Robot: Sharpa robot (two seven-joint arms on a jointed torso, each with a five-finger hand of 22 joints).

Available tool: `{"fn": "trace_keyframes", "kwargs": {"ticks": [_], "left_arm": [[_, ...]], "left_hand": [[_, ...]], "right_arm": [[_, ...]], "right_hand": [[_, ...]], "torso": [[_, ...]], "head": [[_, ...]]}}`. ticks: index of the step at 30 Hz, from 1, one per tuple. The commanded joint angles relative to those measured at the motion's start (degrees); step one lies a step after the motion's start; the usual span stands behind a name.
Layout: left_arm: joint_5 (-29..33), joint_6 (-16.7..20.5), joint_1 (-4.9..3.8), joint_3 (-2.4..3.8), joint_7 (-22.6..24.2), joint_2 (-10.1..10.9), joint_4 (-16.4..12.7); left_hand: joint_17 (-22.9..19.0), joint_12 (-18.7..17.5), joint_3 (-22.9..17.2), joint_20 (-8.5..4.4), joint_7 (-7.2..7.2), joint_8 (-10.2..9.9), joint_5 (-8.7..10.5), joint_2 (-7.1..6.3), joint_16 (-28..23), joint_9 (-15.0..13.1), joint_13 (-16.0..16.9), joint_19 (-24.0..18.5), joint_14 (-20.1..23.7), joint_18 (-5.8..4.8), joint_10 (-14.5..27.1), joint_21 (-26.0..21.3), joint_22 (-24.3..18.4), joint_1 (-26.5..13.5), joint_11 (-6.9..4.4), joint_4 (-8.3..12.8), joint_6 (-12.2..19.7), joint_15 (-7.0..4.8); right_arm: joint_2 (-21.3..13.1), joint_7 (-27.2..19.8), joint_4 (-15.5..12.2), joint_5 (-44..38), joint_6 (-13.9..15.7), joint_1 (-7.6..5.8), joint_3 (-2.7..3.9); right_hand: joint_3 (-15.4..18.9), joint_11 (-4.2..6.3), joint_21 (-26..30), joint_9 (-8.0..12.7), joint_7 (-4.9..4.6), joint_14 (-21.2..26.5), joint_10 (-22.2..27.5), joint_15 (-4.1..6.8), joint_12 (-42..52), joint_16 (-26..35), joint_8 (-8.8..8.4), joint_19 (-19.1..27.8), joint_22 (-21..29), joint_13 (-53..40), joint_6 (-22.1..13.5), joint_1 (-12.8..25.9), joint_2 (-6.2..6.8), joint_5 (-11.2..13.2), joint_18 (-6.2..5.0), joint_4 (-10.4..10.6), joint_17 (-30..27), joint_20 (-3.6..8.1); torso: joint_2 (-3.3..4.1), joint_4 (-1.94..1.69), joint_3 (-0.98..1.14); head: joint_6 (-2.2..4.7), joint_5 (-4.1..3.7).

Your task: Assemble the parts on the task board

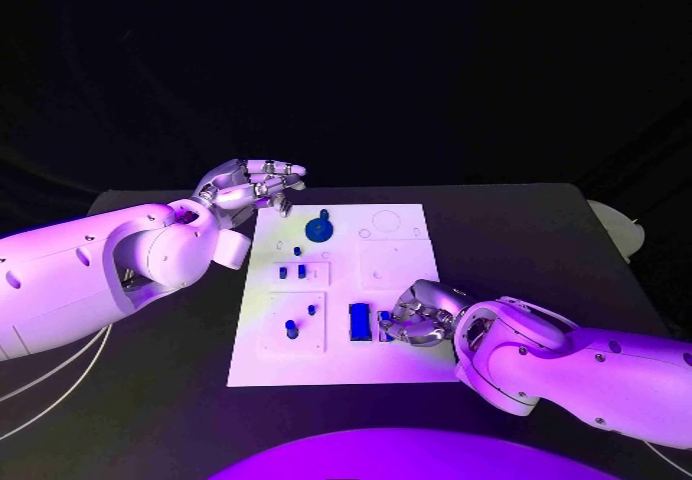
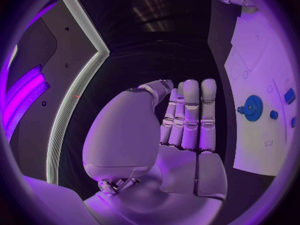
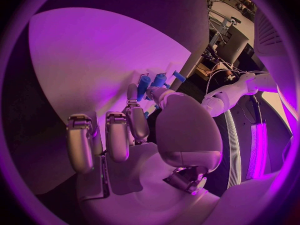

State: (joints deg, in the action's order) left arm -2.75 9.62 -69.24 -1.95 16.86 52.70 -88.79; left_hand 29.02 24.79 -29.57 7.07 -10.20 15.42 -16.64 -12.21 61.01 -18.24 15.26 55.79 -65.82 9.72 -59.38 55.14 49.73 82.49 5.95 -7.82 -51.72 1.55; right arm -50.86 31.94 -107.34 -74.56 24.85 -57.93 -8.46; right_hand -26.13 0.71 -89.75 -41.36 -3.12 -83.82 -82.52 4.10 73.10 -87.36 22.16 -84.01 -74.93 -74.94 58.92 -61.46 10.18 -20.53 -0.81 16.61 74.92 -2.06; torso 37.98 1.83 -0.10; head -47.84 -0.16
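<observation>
White, the task board [image 1: 389, 370] lies flat in the middle of the black table [image 1: 577, 230], probably so parts can be pressed straight down into it. The right hand [image 1: 414, 318] hovers over the board's near half, fingers curled beside a blue rectangular block [image 1: 359, 320]; a small blue part [image 1: 385, 321] sits at its fingertips [image 3: 132, 92], but whether they pinch it I cannot tell. The left hand [image 1: 257, 184] hovers off the board's far corner, fingers [image 2: 190, 115] straight and close together, holding nothing, likely waiting. A blue gear [image 1: 319, 229] lies just beyond those fingers. Small pegs [image 1: 293, 271] stand on the board.
</observation>
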Motion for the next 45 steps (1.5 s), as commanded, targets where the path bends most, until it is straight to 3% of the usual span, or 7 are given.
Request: {"fn": "trace_keyframes", "kwargs": {"ticks": [1,8,16,45], "left_arm": [[0.26,-1.05,-0.04,0.04,0.13,-0.12,-0.15],[0.26,-1.04,-0.04,0.04,0.07,-0.13,-0.16],[0.26,-1.05,-0.04,0.04,0.0,-0.12,-0.18],[0.26,-1.04,-0.04,0.04,-0.03,0.02,-0.16]], "left_hand": [[-0.09,0.24,-0.32,0.08,0.05,-0.25,-0.37,0.65,-0.31,-0.06,0.1,-0.23,0.48,0.37,0.36,-0.19,-0.01,0.11,-0.13,0.12,0.28,0.09],[-0.1,0.28,-0.36,0.07,0.04,-0.27,-0.38,0.67,-0.31,-0.06,0.1,-0.26,0.49,0.39,0.43,-0.26,-0.08,0.14,-0.12,0.16,0.31,0.09],[-0.1,0.28,-0.36,0.07,0.04,-0.27,-0.38,0.67,-0.31,-0.06,0.1,-0.26,0.49,0.39,0.43,-0.26,-0.08,0.14,-0.12,0.16,0.31,0.09],[-0.11,0.32,-0.37,0.08,0.02,-0.27,-0.38,0.72,-0.31,-0.06,0.11,-0.23,0.49,0.38,0.47,-0.27,-0.07,0.08,-0.09,0.13,0.32,0.1]], "right_arm": [[0.2,-0.11,0.3,-0.11,-1.25,0.05,-0.02],[0.74,-0.12,1.1,-0.56,-1.35,0.05,-0.02],[1.15,-0.55,1.21,-0.75,-1.47,0.05,-0.02],[-0.54,-0.65,-0.82,-4.15,-0.16,0.18,-0.02]], "right_hand": [[0.48,0.05,-0.25,0.11,-0.33,-5.06,-0.27,0.19,0.04,-0.06,-0.21,-5.99,-15.07,-3.68,0.11,0.65,0.05,-0.23,0.81,0.02,9.78,0.04],[1.54,-0.01,-0.25,0.2,-0.39,-5.0,-0.05,0.16,-0.35,0.05,-0.35,-5.99,-15.07,-3.47,-0.08,1.09,0.07,0.6,0.81,0.01,9.57,0.02],[5.45,-0.03,-0.25,0.43,-0.37,-4.98,0.09,0.11,-0.61,0.12,-0.53,-5.99,-15.07,-3.42,-0.08,3.93,0.5,4.8,0.81,0.17,9.49,-0.04],[7.38,0.16,-0.25,0.51,-0.14,-5.04,-0.26,0.26,-0.01,0.02,-0.4,-5.99,-15.07,-3.89,0.27,5.92,-1.03,4.31,0.81,0.16,9.7,0.07]], "torso": [[0.03,0.03,-0.02],[0.02,-0.02,-0.01],[0.01,0.02,-0.01],[0.04,0.07,0.07]], "head": [[0.02,0.05],[0.04,0.05],[-0.09,0.08],[-0.15,0.26]]}}
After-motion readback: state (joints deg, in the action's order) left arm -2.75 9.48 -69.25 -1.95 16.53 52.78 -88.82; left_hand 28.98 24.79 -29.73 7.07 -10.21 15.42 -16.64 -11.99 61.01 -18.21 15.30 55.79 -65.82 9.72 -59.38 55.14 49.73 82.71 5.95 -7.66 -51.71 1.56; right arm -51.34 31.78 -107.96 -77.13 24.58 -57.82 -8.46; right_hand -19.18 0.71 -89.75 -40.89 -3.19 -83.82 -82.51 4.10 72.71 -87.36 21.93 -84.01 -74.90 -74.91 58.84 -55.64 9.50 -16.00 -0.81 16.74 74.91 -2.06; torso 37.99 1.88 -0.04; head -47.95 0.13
